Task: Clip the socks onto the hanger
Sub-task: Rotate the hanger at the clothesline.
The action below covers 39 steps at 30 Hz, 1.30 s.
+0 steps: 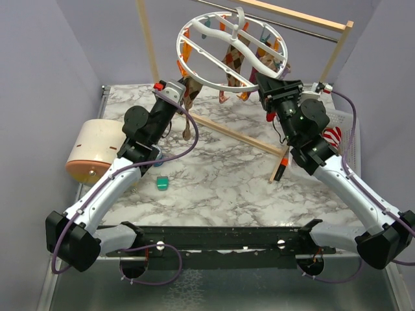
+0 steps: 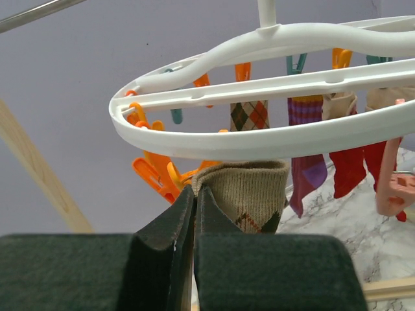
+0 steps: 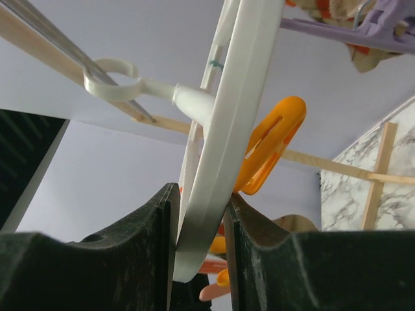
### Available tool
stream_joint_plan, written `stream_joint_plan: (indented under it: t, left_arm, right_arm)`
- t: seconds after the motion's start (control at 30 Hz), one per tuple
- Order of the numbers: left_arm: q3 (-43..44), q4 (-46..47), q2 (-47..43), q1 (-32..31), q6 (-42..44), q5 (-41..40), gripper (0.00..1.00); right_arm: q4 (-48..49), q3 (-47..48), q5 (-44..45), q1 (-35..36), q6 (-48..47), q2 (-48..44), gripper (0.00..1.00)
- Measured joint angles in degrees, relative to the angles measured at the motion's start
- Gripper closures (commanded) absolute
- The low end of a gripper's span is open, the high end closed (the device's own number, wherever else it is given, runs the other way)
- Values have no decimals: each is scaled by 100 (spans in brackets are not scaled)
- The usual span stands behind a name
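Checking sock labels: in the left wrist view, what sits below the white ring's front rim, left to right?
Cluster of orange plastic clips → tan ribbed sock with argyle pattern, pinched in the left gripper → purple striped sock → red sock with tan cuff.

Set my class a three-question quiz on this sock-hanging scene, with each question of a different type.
1. True or false: the right pincer is closed on the white ring of the hanger.
2. What does the left pincer hold? A) a tan argyle sock; B) a purple sock; C) an orange clip.
3. Fill in the blank: the loose clip lying on the marble table is ____ in colour.

Key: 1 true; 2 A; 3 teal.
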Motion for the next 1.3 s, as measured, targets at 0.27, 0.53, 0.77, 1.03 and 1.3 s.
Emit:
stream_joint_plan:
  t: [0.27, 0.53, 0.77, 1.03, 1.3]
  left_arm:
    - [-149, 15, -13, 0, -37, 4, 100]
    - [-155, 20, -13, 0, -151, 184, 100]
    - [-155, 20, -9, -37, -262, 433, 100]
    - [20, 20, 50, -63, -260, 501, 100]
    - [33, 33, 57, -76, -256, 505, 100]
  right_arm:
    - [-205, 162, -22, -334, -157, 236, 57]
    - [-295, 472, -61, -551, -557, 293, 47]
    - [-297, 509, -223, -599, -942, 286, 40]
    - [-310, 509, -549, -608, -1322, 140, 25]
    - [-616, 533, -763, -625, -2070, -170, 19]
